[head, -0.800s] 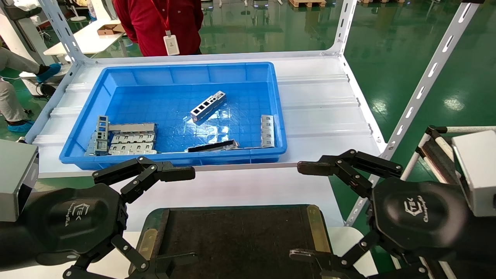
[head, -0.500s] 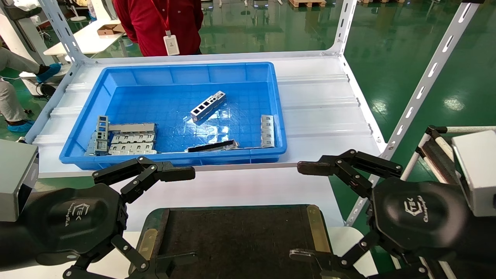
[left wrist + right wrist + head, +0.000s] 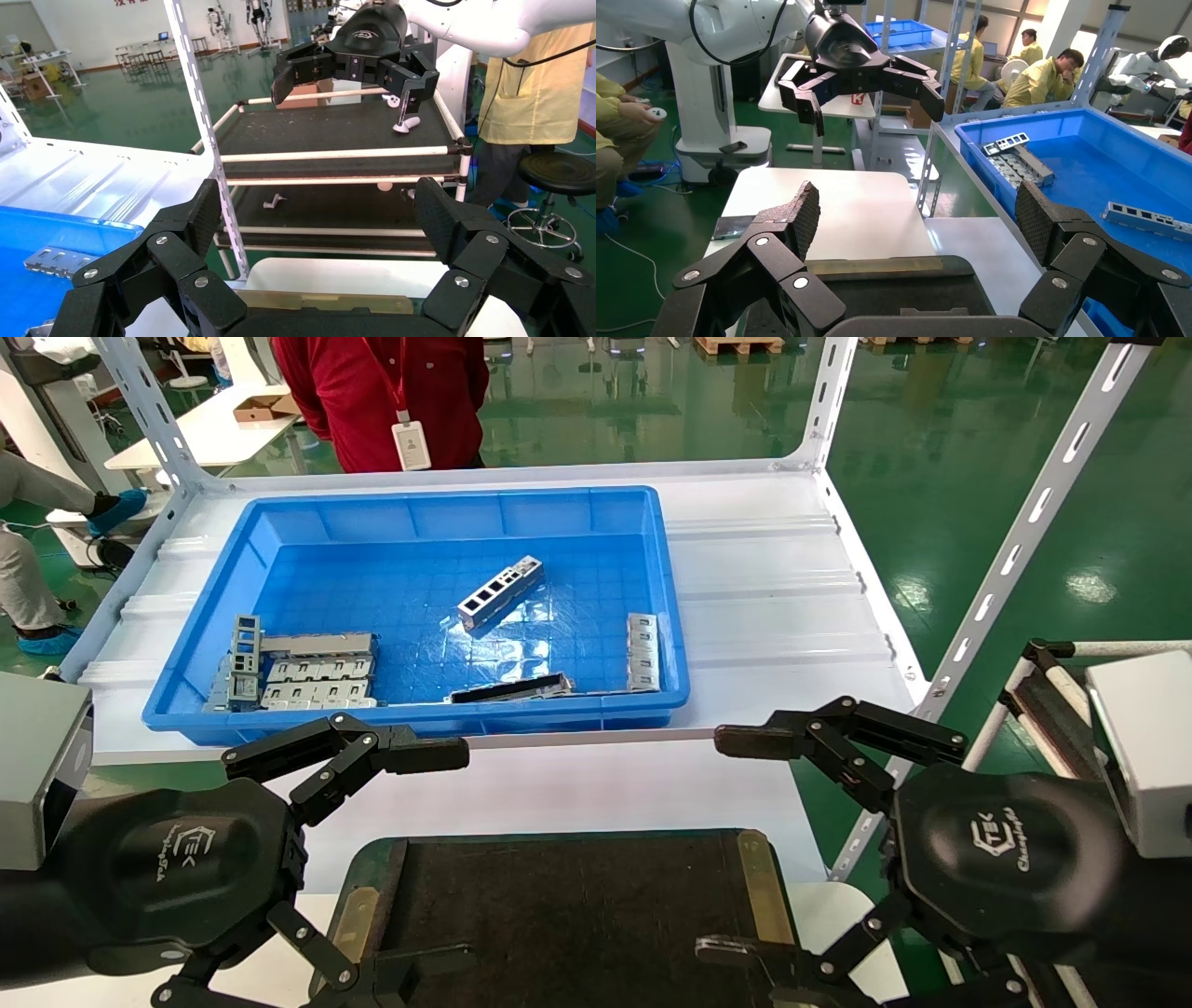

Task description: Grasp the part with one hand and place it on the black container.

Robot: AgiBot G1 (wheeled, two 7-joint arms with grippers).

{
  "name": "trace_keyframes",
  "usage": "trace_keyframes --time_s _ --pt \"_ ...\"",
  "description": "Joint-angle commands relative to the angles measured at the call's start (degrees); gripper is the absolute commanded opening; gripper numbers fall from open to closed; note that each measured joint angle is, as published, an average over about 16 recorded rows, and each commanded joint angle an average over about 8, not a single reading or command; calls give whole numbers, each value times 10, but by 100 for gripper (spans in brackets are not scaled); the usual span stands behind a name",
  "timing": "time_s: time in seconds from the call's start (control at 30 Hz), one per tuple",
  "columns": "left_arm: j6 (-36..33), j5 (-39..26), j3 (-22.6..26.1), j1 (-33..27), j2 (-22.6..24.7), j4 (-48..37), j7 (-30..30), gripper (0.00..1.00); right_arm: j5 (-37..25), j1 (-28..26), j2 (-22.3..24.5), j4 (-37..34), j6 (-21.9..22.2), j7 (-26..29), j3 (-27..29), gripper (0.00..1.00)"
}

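Well ahead of both grippers, the part (image 3: 500, 591) lies flat mid-bin (image 3: 424, 503); stiff, light, likely slippery metal, best pinched across its narrow middle. Left gripper (image 3: 433, 859) and right gripper (image 3: 731, 845) hover spread wide over the black container (image 3: 568, 905).

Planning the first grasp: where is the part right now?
In the head view, the part lies tilted on the floor of the blue bin, near its middle, apart from the stacked grey plates at its near-left corner.
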State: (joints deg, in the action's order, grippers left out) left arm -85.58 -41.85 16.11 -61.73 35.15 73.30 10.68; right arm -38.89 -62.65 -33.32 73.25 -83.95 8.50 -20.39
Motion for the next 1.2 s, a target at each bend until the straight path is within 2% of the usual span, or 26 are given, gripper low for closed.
trace_keyframes --time_s 0.03,0.8,1.2 --pt "0 0 0 0 0 0 0 100 0 0 0 0 0 0 0 100" --pt "10 -1 -1 -1 2 0 1 100 0 0 0 0 0 0 0 100" --pt "78 -46 3 3 13 15 -2 100 0 0 0 0 0 0 0 100"
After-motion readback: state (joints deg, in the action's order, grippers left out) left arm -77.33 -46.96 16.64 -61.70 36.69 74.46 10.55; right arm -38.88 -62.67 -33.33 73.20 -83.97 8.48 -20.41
